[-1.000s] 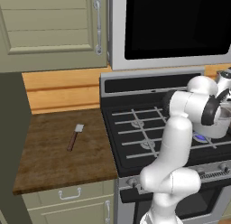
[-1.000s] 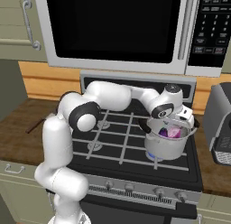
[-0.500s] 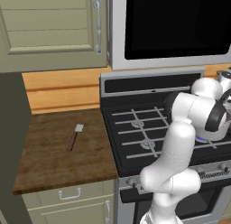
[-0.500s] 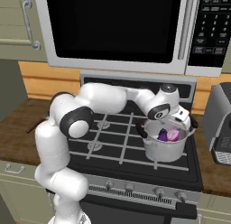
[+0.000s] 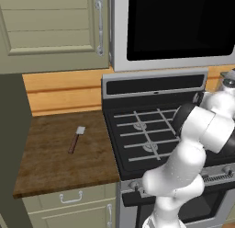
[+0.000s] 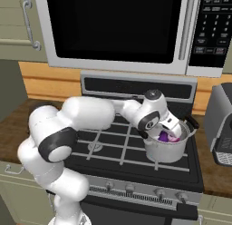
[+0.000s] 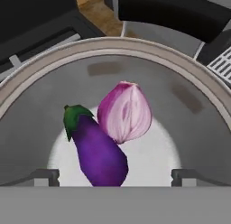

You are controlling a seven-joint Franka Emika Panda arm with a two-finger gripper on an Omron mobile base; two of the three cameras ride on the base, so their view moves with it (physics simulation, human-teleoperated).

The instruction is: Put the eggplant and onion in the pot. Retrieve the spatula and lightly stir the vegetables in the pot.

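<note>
You had the stove (image 6: pixel 136 160) as your workplace, with the microwave (image 6: pixel 118 29) low above it, crowding any lift out of the pot. The pot (image 6: pixel 166 147) stood on the stove's front right burner, near the right edge, beside the grey appliance (image 6: pixel 222 124) on the neighbouring counter. Your gripper (image 7: pixel 115 175) hung just above the pot's mouth with its jaws wide apart and holding nothing, which suits a drop already made. Inside, the eggplant (image 7: pixel 97 151) and the onion (image 7: pixel 125 112) lay touching on the pot's floor. The spatula (image 5: pixel 76 139) lay well apart, mid-counter (image 5: pixel 55 172) left of the stove, nothing near it, so you likely needed a wide swing left.
</note>
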